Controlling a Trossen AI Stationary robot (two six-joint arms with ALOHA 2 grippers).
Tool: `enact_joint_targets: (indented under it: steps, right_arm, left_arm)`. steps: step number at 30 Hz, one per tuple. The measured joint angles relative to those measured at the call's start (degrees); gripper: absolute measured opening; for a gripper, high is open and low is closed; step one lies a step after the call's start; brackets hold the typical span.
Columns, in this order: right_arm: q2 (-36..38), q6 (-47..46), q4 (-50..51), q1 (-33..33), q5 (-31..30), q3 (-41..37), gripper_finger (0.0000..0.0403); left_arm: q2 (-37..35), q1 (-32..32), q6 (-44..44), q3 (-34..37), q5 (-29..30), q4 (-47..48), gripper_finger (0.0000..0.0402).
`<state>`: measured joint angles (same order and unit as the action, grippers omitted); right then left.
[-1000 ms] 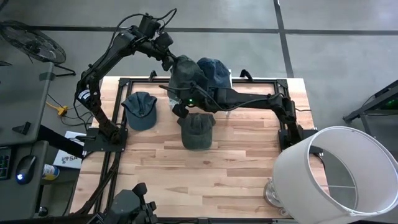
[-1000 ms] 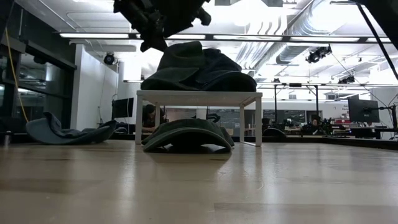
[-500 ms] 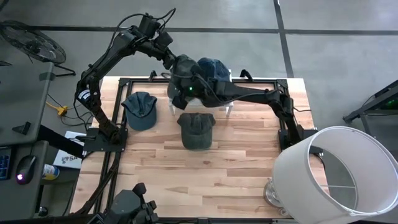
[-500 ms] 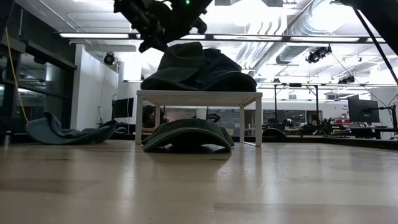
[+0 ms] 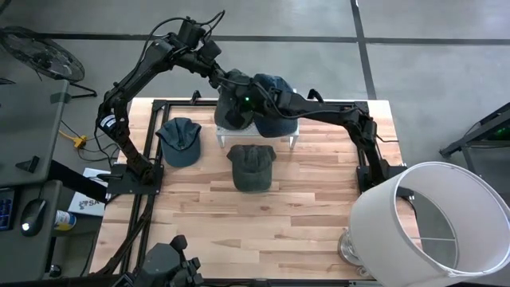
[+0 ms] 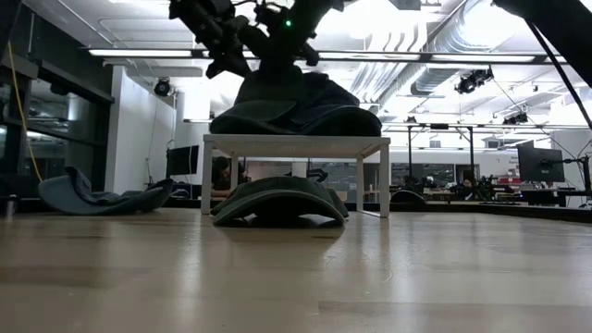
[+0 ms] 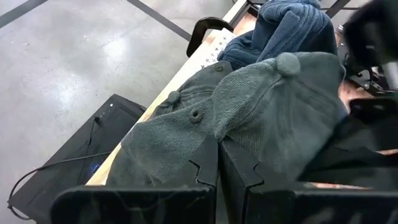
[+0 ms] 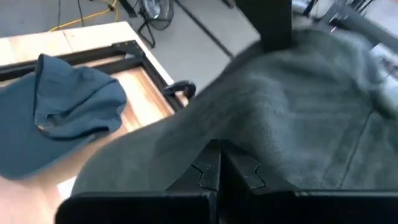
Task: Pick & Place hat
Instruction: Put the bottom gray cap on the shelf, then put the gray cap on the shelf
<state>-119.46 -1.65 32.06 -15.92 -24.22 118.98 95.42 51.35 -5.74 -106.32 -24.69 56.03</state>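
A white stand (image 5: 296, 134) at the table's far middle carries a pile of caps: grey-green ones (image 5: 231, 112) and a dark blue one (image 5: 277, 89). My left gripper (image 5: 219, 79) is shut at the pile's far-left side, its tips at the grey-green cloth (image 7: 186, 134). My right gripper (image 5: 241, 97) is shut too and hovers over the same pile's top (image 8: 267, 130). A blue cap (image 5: 178, 141) lies flat on the table at the left. A dark green cap (image 5: 253, 166) rests in front of the stand. My left gripper (image 7: 217, 142) has its shut fingers against the crown of a grey-green cap (image 7: 199, 118), slanting down from the far left. Whether cloth is pinched between them, I cannot tell. My right gripper (image 8: 217, 144) has its shut tips at the top of the grey-green cap (image 6: 277, 72), coming from the right. Whether they touch it, I cannot tell.
A large white lampshade (image 5: 430, 223) stands at the table's near right corner. A black frame rail (image 5: 335, 102) runs along the far edge. Bare wood (image 5: 263, 231) stretches across the near half of the table.
My right gripper has moved toward the far edge, ending over the pile on the stand. The dark green cap stays where it lay. The left arm has kept still.
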Motion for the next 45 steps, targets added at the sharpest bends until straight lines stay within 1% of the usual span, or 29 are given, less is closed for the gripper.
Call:
enact_joint_targets:
  steps: [3,7,11,14,16,19,24,27,29,32,39,45]
  right_arm:
    - [-0.48,-1.35,0.48,-0.99,1.73,-0.54,0.0000]
    - [-0.57,-3.50,-0.58,-1.78,4.05,-4.15,0.0000]
    - [-0.55,-5.90,-2.86,-1.99,4.56,-8.06,0.0000]
    - [-0.55,-7.00,-4.40,-2.16,6.19,-9.96,0.0000]
    - [-0.44,-7.34,-5.35,-2.14,6.43,-11.05,0.0000]
    - [-0.44,-7.58,-4.62,-2.15,8.02,-12.06,0.0000]
    - [-0.48,-7.60,-4.69,-2.12,8.60,-12.66,0.0000]
    - [-0.20,-7.56,-4.96,-2.07,8.62,-12.70,0.0000]
    - [0.29,-7.48,-5.00,-2.07,8.80,-12.68,0.0000]
    - [1.51,-7.34,-4.99,-2.03,8.85,-12.68,0.0000]
    - [5.01,-6.76,-5.10,-1.99,8.86,-12.64,0.0000]
    - [7.71,-5.42,-4.76,-1.59,11.27,-12.52,0.0000]
  left_arm:
    - [0.02,0.00,0.02,0.00,0.00,0.12,0.0001]
    - [0.02,0.00,0.03,0.00,-0.04,0.34,0.0002]
    - [0.10,-0.07,0.01,0.06,-0.24,0.87,0.0002]
    - [0.13,-0.09,-1.60,0.11,-0.54,1.70,0.0003]
    - [0.13,-0.07,-2.58,0.11,-0.68,1.55,0.0011]
    - [-0.45,0.00,-4.05,0.06,-1.68,0.08,0.0043]
    - [-3.89,0.02,-5.85,0.02,-3.04,-3.13,0.0117]
    - [-6.60,-0.02,-5.89,-0.07,-1.63,-5.55,0.0151]
    - [-8.02,0.00,-5.80,-0.11,0.13,-5.97,0.0164]
    - [-9.30,0.02,-5.73,-0.11,1.75,-5.72,0.0169]
    - [-9.95,0.00,-4.33,-0.05,1.11,-4.00,0.0170]
    - [-9.92,0.00,-4.35,-0.07,1.06,-3.00,0.0170]
